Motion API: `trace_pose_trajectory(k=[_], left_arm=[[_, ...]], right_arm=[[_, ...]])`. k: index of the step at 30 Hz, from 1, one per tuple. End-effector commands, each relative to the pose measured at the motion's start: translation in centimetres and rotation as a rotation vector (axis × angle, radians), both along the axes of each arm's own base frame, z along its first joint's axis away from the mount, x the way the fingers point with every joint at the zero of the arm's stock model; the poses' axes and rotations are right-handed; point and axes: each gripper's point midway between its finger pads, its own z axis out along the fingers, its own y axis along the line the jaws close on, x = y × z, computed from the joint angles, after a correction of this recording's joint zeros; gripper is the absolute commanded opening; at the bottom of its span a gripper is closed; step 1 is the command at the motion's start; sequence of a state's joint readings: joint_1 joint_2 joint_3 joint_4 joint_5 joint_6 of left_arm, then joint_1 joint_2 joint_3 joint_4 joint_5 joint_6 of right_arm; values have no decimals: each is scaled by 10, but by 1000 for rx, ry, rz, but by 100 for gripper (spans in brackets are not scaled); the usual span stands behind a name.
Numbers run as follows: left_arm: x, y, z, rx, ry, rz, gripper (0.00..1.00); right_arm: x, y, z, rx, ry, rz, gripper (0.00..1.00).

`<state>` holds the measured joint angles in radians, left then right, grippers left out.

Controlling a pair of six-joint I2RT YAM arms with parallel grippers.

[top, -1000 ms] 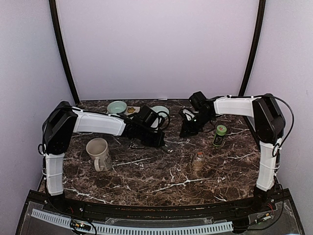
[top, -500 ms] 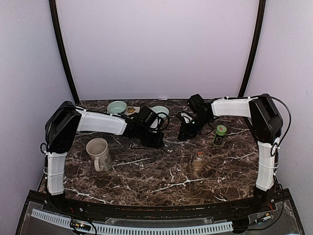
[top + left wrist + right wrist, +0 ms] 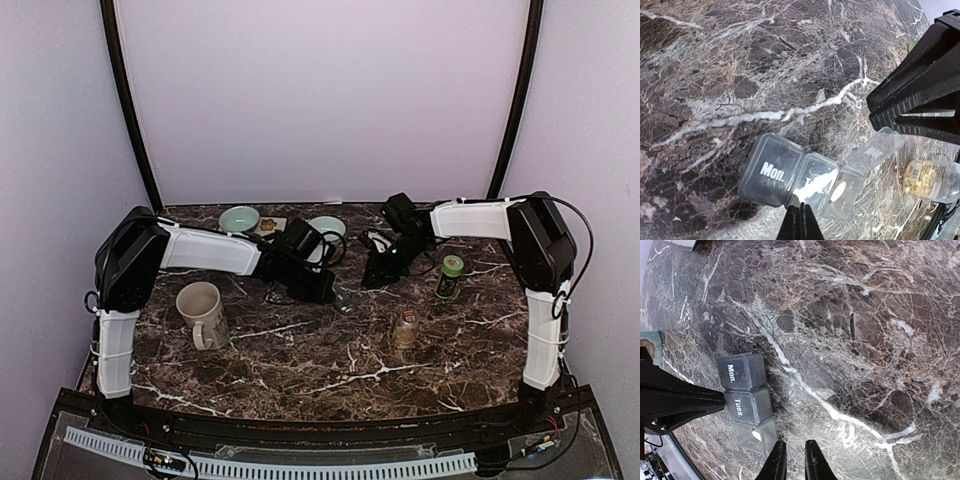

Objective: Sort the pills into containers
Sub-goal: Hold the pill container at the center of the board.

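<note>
Left hand (image 3: 800,223) — closed — tips at pill box (image 3: 771,170).

Glossy marble table (image 3: 300,350), clear plastic pillbox (image 3: 775,170)

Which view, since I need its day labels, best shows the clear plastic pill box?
Right wrist: the clear plastic pill box shows Mon. and Tues. readable. Left wrist gives Mon. only; top view, too small to tell.
</note>
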<state>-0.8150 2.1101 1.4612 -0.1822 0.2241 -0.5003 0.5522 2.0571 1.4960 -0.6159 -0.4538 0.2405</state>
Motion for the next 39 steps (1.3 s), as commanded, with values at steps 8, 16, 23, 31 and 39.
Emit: trace_pose_trajectory(k=[8, 16, 23, 31, 39], left_arm=[[9, -9, 24, -34, -40, -28, 0], [7, -12, 20, -40, -27, -41, 0], [6, -14, 16, -46, -16, -45, 0], [6, -16, 12, -47, -3, -50, 0], [7, -18, 10, -42, 3, -56, 0]], right_arm=[[0, 0, 3, -20, -10, 4, 15], [2, -1, 4, -30, -12, -6, 15], [2, -2, 5, -32, -14, -13, 16], [1, -6, 6, -42, -17, -18, 16], [-4, -8, 4, -45, -7, -14, 16]])
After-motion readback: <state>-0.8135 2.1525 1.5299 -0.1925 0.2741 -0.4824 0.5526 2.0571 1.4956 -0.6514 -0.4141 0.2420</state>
